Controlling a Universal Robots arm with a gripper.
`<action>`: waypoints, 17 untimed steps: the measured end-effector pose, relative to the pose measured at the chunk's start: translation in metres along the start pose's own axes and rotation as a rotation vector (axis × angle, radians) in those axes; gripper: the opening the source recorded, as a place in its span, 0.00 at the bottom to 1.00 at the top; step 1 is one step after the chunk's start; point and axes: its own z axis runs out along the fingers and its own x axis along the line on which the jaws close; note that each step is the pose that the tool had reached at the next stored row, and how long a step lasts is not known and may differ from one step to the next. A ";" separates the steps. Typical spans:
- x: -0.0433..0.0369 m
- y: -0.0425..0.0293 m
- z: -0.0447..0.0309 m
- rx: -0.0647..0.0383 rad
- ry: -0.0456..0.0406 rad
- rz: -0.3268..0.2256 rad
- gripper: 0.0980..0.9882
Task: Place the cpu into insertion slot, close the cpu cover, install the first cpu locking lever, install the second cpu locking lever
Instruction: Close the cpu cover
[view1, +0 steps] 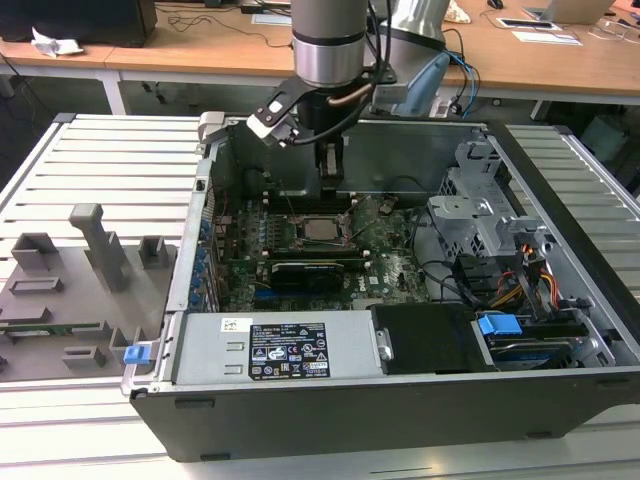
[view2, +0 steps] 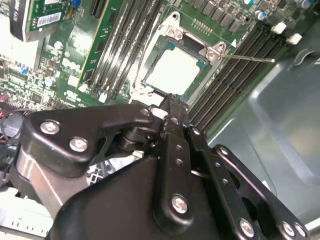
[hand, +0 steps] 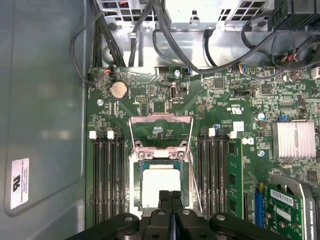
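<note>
Case: an open dark grey metal computer case (view1: 300, 415) lies on the slatted pale grey metal tabletop (view1: 110, 150), with a green motherboard (hand: 165, 105) flat inside it.
Arm: the silver-grey robot arm (view1: 328, 40) reaches down into the case from above.
End effector: the black two-fingered end effector (hand: 170, 196) hangs over the socket area. Its fingers are pressed together at the tips and nothing is held between them. In both wrist views the tips sit at one edge of the socket; I cannot tell if they touch it.
Cpu: the small flat square cpu with a silver-grey metal top (view2: 172, 74) lies level in the socket.
Insertion slot: the small square black-rimmed insertion slot (view1: 297, 231) sits mid-board, between two banks of long narrow black memory slots (hand: 109, 175).
Cpu cover: the thin square silver metal cpu cover (hand: 159, 156) stands open at one edge of the socket, leaving the chip uncovered.
Locking lever: a thin bare metal locking lever (hand: 195, 175) runs on a slant beside the socket, over the memory slots. I cannot tell if it is hooked down.
Board parts: a round silver coin battery (hand: 119, 90) and a finned silver heat sink (hand: 293, 139) are well apart from the socket.
Fixture: a flat grey plate with upright blocks (view1: 60, 300) rests on the tabletop at the exterior view's left, beside the case.
</note>
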 end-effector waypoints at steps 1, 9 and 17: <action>0.0001 0.0021 0.0002 0.000 0.0003 0.000 0.01; 0.0003 0.0194 0.0017 0.005 0.0002 0.000 0.01; 0.0004 0.0269 0.0023 0.005 0.0001 0.000 0.01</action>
